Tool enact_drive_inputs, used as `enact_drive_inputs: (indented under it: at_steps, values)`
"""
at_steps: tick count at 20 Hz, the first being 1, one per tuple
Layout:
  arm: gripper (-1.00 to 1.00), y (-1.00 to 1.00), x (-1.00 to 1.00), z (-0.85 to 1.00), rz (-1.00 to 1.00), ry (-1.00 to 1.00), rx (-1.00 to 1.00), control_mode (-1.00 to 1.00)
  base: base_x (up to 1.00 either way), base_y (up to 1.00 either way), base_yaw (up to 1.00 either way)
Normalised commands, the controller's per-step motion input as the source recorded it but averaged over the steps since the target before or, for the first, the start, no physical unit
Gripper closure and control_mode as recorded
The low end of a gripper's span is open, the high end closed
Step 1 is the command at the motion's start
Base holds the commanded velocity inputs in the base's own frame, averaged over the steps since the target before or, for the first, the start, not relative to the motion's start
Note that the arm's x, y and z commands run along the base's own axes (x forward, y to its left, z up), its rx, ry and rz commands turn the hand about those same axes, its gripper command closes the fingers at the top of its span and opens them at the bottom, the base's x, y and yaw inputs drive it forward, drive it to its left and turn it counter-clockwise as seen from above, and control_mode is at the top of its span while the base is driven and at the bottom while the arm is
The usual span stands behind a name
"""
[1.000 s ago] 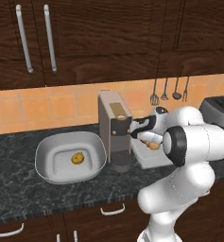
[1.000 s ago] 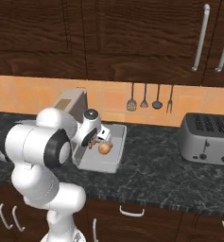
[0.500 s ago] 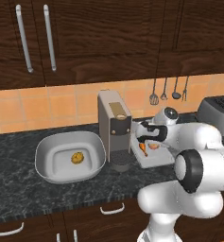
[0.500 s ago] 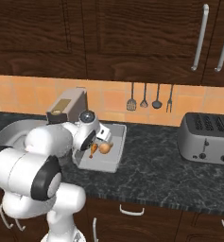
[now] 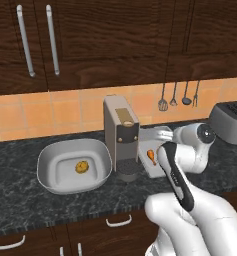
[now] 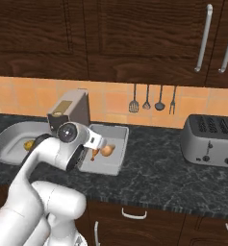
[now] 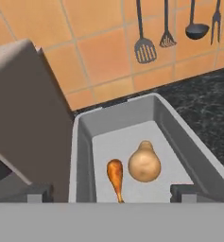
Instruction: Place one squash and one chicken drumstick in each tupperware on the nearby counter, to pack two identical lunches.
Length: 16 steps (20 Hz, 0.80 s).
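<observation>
The claw [image 7: 111, 193] stood wide with nothing between its tips, poised above the near end of the grey rectangular tray [image 7: 84, 142]; inside that tray lay a tan-beige squash [image 7: 144, 164] and, just beside it, a chicken drumstick [image 7: 115, 176] with its bone tip pointing toward the claw. From the right base view the same tray [image 6: 116, 152] sat on the dark marbled counter [image 6: 158, 178], beside the grey coffee machine [image 6: 71, 111]; the toaster [image 6: 211, 140] stood well apart at the right. On the far side of the machine the round white tub [image 5: 96, 152] held a knobbly yellow-green squash [image 5: 81, 166]; no drumstick lay with it. Utensils [image 6: 153, 99] hung on the tiled wall behind.
</observation>
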Motion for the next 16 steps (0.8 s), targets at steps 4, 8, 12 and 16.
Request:
enact_drive_inputs:
  at_steps: [4,8,12,16]
  values:
    - [-1.00,0.00,-1.00,0.89,0.00,0.13,-0.06,-1.00,0.00,0.00,0.00]
    - [-1.00,0.02,-1.00,0.63,0.00,0.29,-0.15,-1.00,0.00,0.00,0.00]
    - [-1.00,0.46,-1.00,0.05,0.03,0.18,-0.21,-1.00,0.00,0.00,0.00]
    - [-1.00,0.52,-1.00,0.00,0.14,0.04,-0.13,-1.00,0.00,0.00,0.00]
